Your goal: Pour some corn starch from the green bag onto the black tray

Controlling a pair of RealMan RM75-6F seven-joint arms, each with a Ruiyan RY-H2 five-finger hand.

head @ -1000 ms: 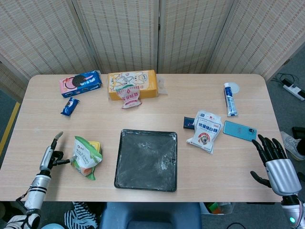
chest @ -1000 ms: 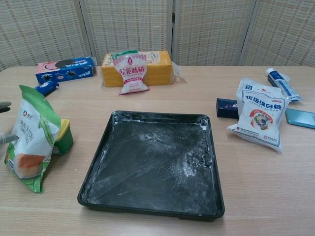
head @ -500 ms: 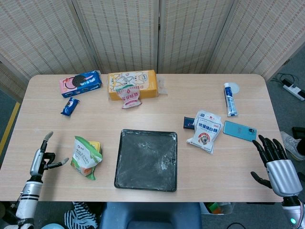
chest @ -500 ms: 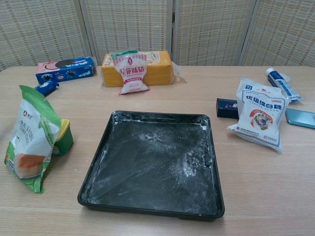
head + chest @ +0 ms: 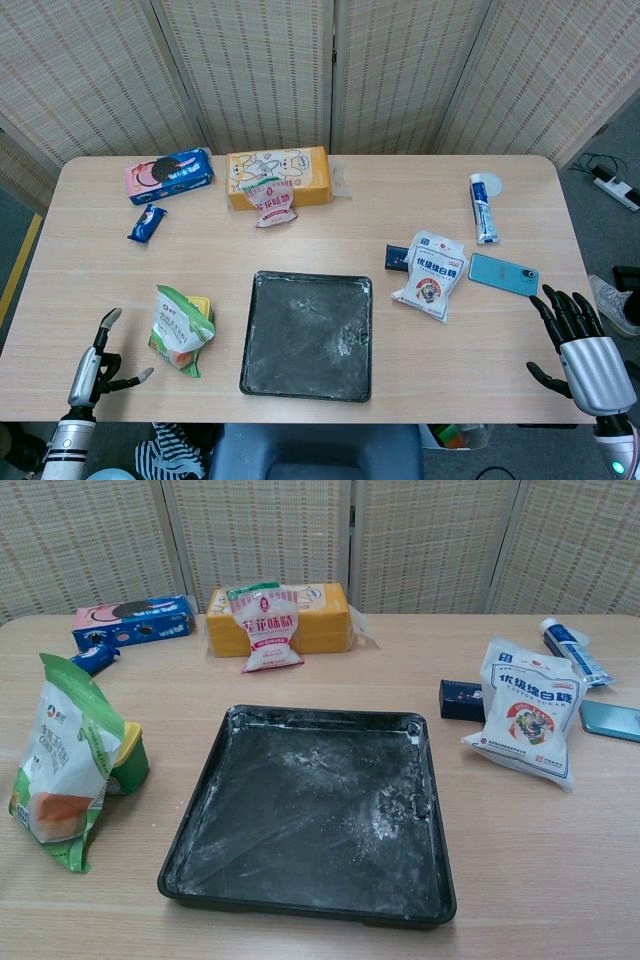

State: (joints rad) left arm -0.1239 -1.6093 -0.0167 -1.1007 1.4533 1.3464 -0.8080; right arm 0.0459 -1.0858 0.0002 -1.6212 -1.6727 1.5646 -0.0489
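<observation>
The green corn starch bag [image 5: 180,328] [image 5: 68,761] stands upright on the table left of the black tray [image 5: 262,372] [image 5: 200,810], leaning on a small green and yellow tub [image 5: 130,757]. White powder dusts the tray floor. My left hand [image 5: 96,365] is open near the table's front left edge, well clear of the bag, with nothing in it. My right hand [image 5: 582,340] is open at the front right edge, fingers spread, holding nothing. Neither hand shows in the chest view.
At the back lie a pink-blue cookie box [image 5: 168,175], a small blue packet [image 5: 147,224], a yellow box [image 5: 277,175] and a pink sachet [image 5: 272,203]. To the right are a white sugar bag [image 5: 431,274], a dark box [image 5: 396,258], a toothpaste tube [image 5: 483,210] and a phone [image 5: 502,273].
My left hand has drawn back from the bag toward the table's front left edge and left the chest view. The bag stays standing. The right hand has hardly moved.
</observation>
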